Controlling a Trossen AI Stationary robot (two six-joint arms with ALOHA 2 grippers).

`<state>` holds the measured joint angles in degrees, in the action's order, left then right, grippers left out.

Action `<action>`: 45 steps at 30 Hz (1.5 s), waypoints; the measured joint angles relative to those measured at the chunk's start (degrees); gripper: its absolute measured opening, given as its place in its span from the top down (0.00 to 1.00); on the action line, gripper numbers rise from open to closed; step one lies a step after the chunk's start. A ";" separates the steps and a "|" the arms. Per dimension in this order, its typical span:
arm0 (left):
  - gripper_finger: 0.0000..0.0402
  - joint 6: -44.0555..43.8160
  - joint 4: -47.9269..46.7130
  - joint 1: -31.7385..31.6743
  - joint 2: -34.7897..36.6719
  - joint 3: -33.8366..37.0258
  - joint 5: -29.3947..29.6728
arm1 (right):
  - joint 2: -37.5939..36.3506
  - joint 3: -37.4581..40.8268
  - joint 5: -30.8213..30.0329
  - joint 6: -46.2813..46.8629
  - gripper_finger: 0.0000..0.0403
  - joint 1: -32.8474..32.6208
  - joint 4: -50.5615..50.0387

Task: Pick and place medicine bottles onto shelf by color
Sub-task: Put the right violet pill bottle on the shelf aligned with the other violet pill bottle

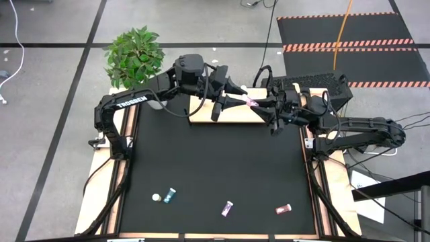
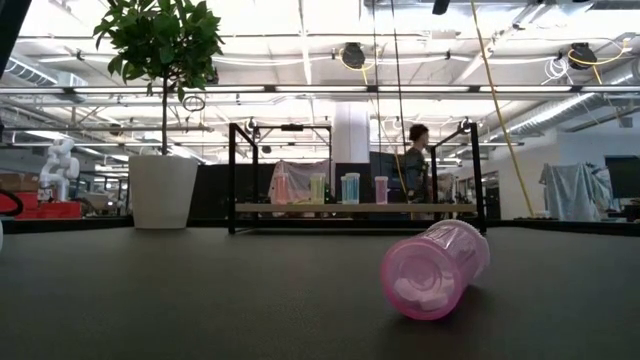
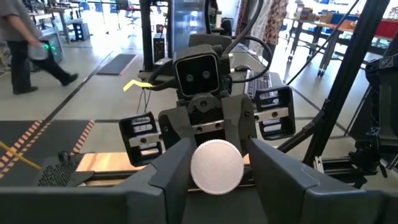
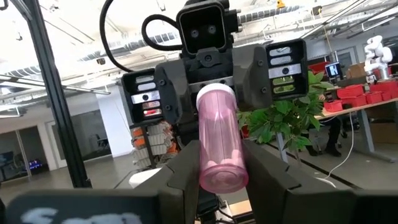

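A pink medicine bottle (image 1: 252, 102) with a white cap hangs level in the air in front of the tan shelf (image 1: 222, 113) at the table's far edge. My left gripper (image 1: 239, 101) and my right gripper (image 1: 263, 107) meet there tip to tip, each shut on one end of it. Standing on the shelf board (image 2: 300, 208) are pink, yellow, teal and purple bottles (image 2: 350, 187). Near the front edge lie a teal bottle (image 1: 171, 195), a purple one (image 1: 228, 208) and a pink one (image 1: 283, 209); the low view shows the purple bottle on its side. My left gripper pinches the bottle's white cap end (image 3: 199, 168) between its two fingers, which come in level from the table's left and lie along the bottle. My right gripper pinches the bottle's pink bottom end (image 4: 208, 171) between its two fingers, coming from the table's right and slanting slightly upward. The bottle runs from one gripper to the other, lifted clear of the table.
A leafy plant (image 1: 134, 57) in a white pot (image 2: 163, 190) stands at the table's far left corner, beside the left arm. A white-capped bottle stands by the teal bottle. Black shelf posts (image 2: 232, 175) rise at the shelf's ends. People walk in the room beyond.
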<state>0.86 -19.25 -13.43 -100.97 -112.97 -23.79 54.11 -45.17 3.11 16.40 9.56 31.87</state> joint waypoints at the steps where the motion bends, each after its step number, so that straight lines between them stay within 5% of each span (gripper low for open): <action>1: 0.60 0.00 0.04 0.00 0.00 0.00 0.00 | 0.01 0.00 0.03 0.00 0.76 0.00 0.01; 33: 0.64 0.61 -0.02 -0.15 0.02 0.00 -0.09 | 0.09 -0.02 -0.50 0.02 0.69 0.02 1.34; 45: 0.91 1.62 -2.44 -0.42 0.42 0.00 0.89 | -0.79 -0.09 -0.39 0.04 0.69 0.00 -2.09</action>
<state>2.48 -21.68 -13.85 -100.55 -112.97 -22.90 53.31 -45.25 2.72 16.44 9.56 29.78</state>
